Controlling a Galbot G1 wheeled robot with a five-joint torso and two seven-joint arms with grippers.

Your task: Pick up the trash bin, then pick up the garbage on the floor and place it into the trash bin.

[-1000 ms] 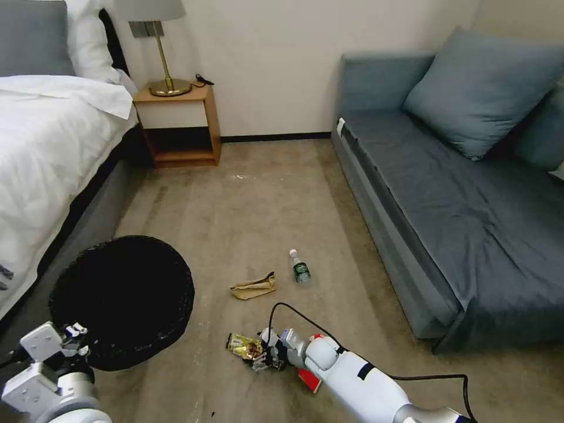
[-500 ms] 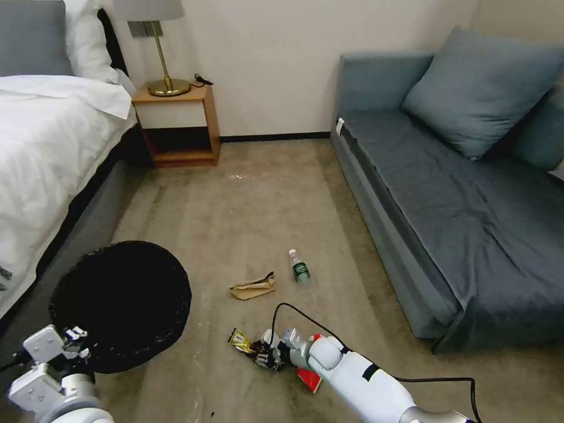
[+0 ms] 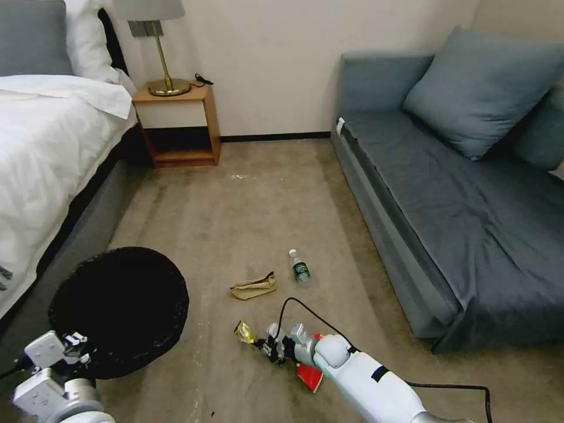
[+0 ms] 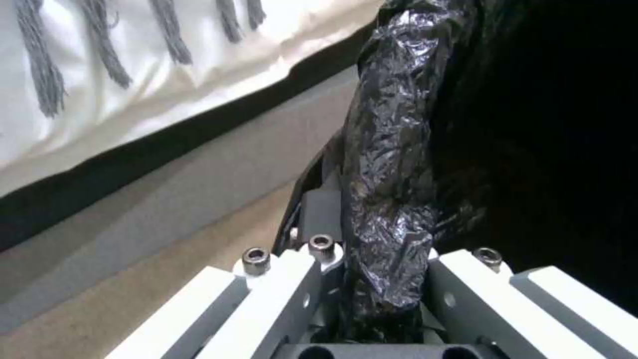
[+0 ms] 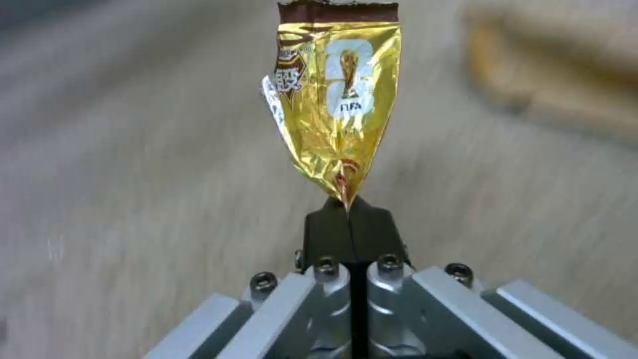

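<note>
Pinched by one corner between the closed right end effector (image 5: 348, 209), gold-brown snack wrapper (image 5: 336, 104) dangling just ahead, likely light, crinkly, slippery; left end effector (image 4: 372, 279) clamped on trash bin (image 3: 117, 305) rim.

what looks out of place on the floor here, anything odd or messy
Litter lies loose on the carpet between bed and sofa: a tan paper scrap, a small bottle on its side, and a red-and-white wrapper under the right arm. The right gripper pinches a gold wrapper. The left gripper clamps the trash bin rim.
</note>
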